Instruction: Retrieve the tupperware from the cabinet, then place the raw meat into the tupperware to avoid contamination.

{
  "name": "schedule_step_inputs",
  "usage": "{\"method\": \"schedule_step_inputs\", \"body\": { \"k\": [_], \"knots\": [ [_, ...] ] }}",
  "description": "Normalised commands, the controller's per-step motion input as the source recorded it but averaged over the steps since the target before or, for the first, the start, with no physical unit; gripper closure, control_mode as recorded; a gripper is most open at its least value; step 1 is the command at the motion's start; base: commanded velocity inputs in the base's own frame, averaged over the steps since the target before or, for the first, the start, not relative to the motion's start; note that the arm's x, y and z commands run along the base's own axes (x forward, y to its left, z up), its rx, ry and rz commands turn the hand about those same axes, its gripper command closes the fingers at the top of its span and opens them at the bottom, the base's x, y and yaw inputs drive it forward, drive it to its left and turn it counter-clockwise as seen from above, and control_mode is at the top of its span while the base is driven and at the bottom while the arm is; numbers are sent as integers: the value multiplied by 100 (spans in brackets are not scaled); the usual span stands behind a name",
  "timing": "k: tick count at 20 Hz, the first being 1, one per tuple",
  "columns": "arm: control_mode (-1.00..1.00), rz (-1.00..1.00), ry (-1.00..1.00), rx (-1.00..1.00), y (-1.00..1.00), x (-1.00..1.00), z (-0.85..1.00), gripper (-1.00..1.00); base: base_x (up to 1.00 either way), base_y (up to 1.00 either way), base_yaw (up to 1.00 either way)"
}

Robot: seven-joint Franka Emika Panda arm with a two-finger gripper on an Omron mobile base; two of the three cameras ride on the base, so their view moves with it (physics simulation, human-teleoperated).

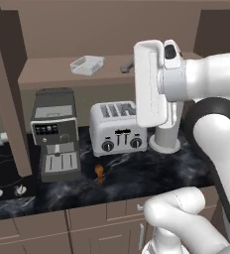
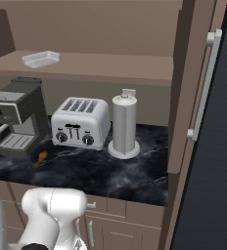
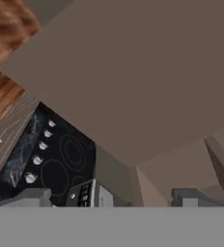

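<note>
One gap matters to you here: the tupperware (image 1: pixel 87 65) lies on the open cabinet (image 1: pixel 62 72) shelf, ahead of the gripper (image 3: pixel 111 201) and off to its left, well apart from it. Its long axis runs roughly along the shelf's front edge. Your gripper is spread wide and holds nothing, its fingertips (image 3: pixel 34 197) pointing at the cabinet. Far below the gripper, the meat (image 1: pixel 98 172) sits on the counter, just before the toaster (image 1: pixel 118 128).
</note>
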Motion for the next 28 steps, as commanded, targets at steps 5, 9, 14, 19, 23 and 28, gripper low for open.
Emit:
{"method": "schedule_step_inputs", "body": {
  "k": [5, 9, 14, 19, 23, 28],
  "knots": [
    [-100, -24, 23, 9, -28, 22, -1, -100, 0, 0, 0],
    [-100, -21, 27, 11, -16, 23, -4, -100, 0, 0, 0],
    [-100, -14, 30, 13, -3, 28, -3, -100, 0, 0, 0],
    [-100, -10, 24, 12, 0, 40, 0, -100, 0, 0, 0],
    [-100, -7, 7, 4, 0, 36, -1, -100, 0, 0, 0],
    [-100, -4, 0, 0, 3, 28, -2, -100, 0, 0, 0]
  ]
}}
